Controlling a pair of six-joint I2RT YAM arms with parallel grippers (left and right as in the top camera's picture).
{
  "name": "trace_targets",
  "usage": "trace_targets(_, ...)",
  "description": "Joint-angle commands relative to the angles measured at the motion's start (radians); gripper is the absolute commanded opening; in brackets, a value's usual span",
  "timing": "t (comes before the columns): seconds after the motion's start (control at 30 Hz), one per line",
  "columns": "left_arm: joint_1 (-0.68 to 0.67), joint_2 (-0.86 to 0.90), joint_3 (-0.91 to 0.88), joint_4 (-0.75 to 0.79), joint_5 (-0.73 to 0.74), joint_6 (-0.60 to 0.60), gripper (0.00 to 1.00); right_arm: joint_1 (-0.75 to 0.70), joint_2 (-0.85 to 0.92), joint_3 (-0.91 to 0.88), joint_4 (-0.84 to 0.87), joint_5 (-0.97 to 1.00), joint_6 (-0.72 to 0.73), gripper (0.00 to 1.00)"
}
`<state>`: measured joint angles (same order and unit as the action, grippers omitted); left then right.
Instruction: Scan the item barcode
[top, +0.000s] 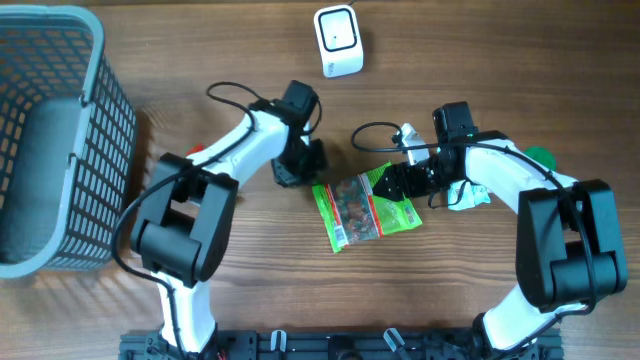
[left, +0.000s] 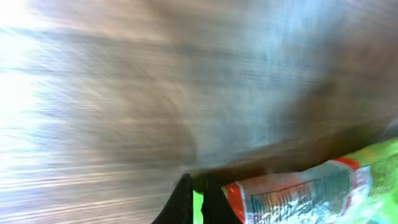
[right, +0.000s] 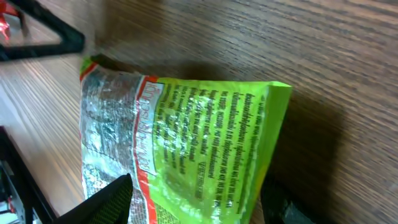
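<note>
Fingers of the left gripper sit shut beside the left edge of the green snack packet, flat mid-table, light, crinkly, probably slippery, best pinched at the sealed right edge that the right gripper straddles, open.

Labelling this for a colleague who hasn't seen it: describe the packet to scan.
On the wooden table, right of the grey basket, look between the left arm and right arm. The packet lies flat: bright green with red trim, unlike the white box beyond it.

Glossy crinkled plastic packet on matt wood-grain table
</note>
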<state>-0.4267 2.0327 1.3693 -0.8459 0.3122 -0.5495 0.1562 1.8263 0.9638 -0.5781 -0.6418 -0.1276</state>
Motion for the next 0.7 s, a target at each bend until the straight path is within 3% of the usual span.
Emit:
trace_targets(0.0,0.027,-0.09,0.047,-0.08,-0.033,0.022,0.04,0.003,0.001,-0.023,0.003,-0.05,0.026,0.68)
trace_targets(0.1,0.004,-0.078,0.023,-0.143,-0.027,0.022,0.04,0.003,0.001,-0.024,-0.008,-0.067,0.039,0.68)
trace_targets(0.2,-0.042,-0.067,-0.033,-0.108,-0.01,0.022,0.04,0.003,0.001,-0.024,-0.01,-0.071,0.057,0.68)
trace_targets(0.67,-0.128,-0.056,-0.288,0.271,0.043,-0.088,0.04,0.003,0.001,-0.046,-0.028,-0.143,0.085,0.66)
